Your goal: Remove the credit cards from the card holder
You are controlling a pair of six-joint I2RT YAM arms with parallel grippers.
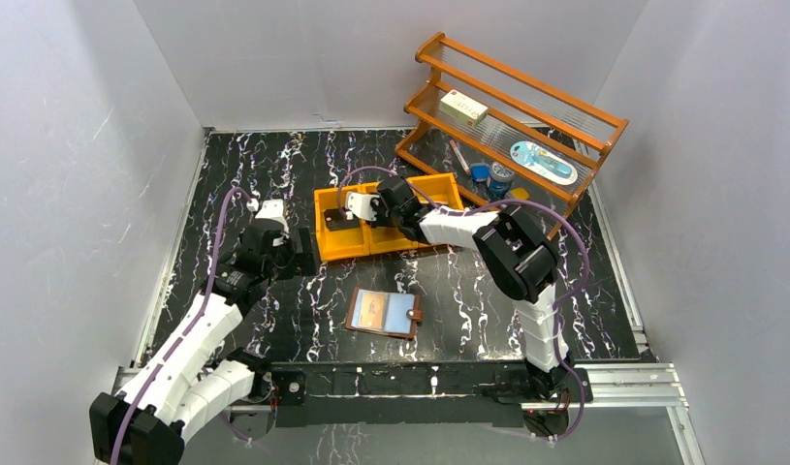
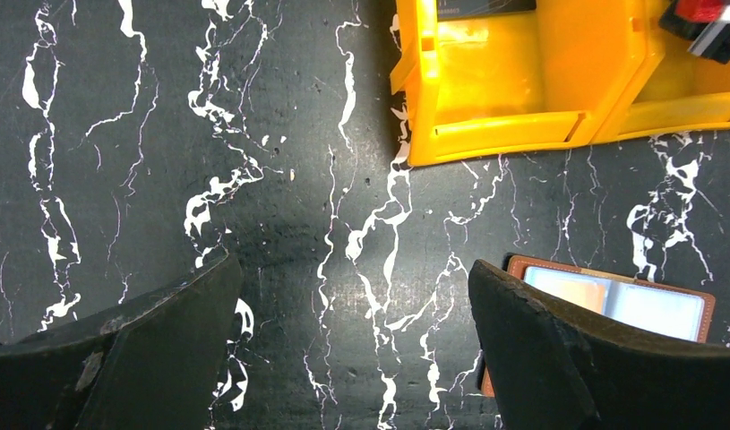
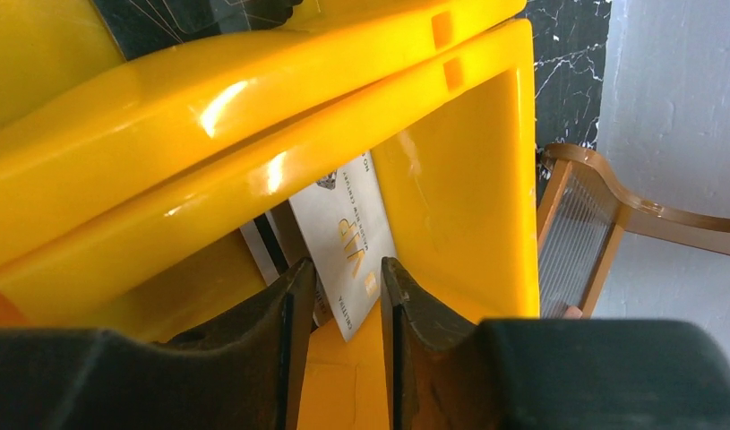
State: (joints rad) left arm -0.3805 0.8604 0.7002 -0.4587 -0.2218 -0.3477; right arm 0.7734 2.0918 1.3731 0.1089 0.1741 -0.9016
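Observation:
The card holder [image 1: 384, 312] lies open on the black marble table, its brown leather edge and pale clear sleeves [image 2: 612, 300] showing. My right gripper [image 1: 360, 207] reaches into the orange bin [image 1: 319, 229]. In the right wrist view its fingers [image 3: 346, 269] stand apart over the bin floor. A white credit card with gold "VIP" lettering [image 3: 347, 235] lies loose there, its corner between the fingertips. A silvery card with a black stripe [image 3: 264, 246] lies under it. My left gripper [image 2: 352, 340] hangs wide open over bare table, left of the card holder.
The orange bin [image 2: 495, 134] has a dark card [image 3: 191, 18] in its neighbouring compartment. A wooden rack [image 1: 526, 107] with small items stands at the back right, and its curved end [image 3: 603, 193] is close beside the bin. White walls enclose the table.

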